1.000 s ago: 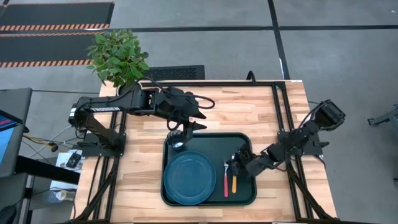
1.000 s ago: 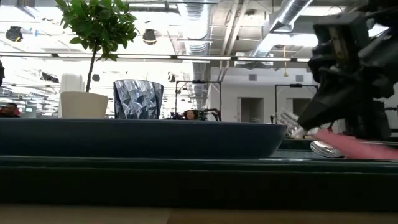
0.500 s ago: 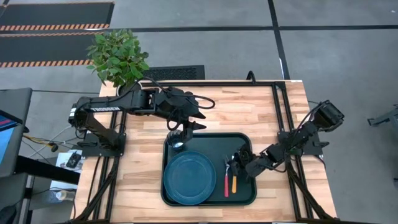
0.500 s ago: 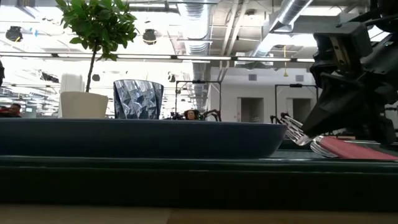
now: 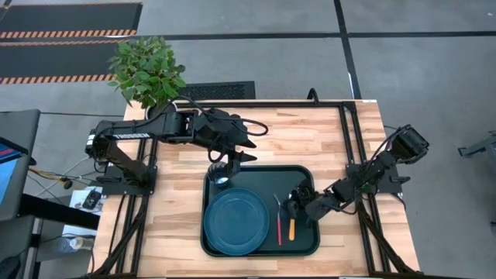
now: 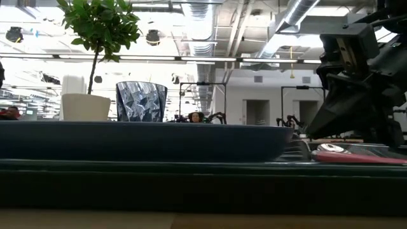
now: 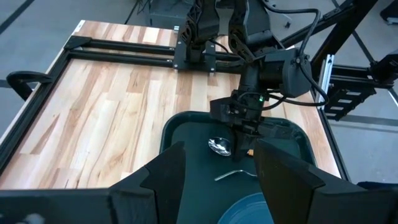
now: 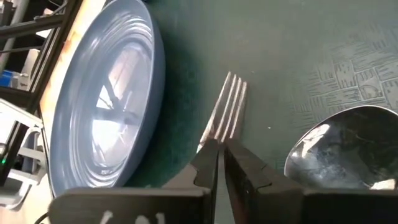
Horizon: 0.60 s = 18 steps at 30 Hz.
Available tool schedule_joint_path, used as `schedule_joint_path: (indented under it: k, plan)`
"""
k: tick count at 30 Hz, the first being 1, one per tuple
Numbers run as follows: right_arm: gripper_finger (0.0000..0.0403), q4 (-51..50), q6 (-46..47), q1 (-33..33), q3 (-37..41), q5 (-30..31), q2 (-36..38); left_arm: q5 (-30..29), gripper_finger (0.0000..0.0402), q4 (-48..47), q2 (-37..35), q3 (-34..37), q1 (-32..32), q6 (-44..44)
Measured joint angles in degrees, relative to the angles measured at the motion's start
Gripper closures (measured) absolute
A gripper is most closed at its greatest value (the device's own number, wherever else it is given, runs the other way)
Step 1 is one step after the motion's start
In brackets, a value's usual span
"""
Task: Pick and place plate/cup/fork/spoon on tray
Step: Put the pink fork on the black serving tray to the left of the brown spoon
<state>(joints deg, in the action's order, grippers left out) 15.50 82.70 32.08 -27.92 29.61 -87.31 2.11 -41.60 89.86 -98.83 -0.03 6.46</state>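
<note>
Already all four pieces sit on the tray point(image 5: 304, 174). Pulling away, the right tool point(image 5: 295, 208), fingers closed empty, could drag the fork point(image 5: 277, 219) against the plate point(image 5: 236, 220); the left tool point(image 5: 229, 160) hangs open over the cup point(image 5: 219, 175).

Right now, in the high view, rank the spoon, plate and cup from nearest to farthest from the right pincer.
1. The spoon, right beside the right pincer on the tray's right side.
2. The plate, on the tray's left half.
3. The cup, at the tray's far-left corner under the left arm.

Right hand point(image 5: 295, 208) fingers closed together, low; left hand point(image 5: 230, 164) spread.
</note>
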Motion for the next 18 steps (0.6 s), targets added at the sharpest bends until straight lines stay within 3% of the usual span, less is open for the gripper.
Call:
schedule_joint_path:
  k: [13,15,18]
  plan:
    - [0.0353,-1.5,-3.6,0.1,-2.3,0.2,4.3,-1.2,0.0226,0.1,0.0,0.0,0.0,-0.8]
    - [0.0361,-6.3,-5.7,0.1,-5.2,0.0,6.1,-1.6,0.0226,0.7,0.0,0.0,-0.4,-1.6]
    - [0.0385,-21.7,-9.1,-0.4,-12.2,-1.9,7.3,-1.5,0.0231,2.2,0.0,0.0,-1.4,-1.7]
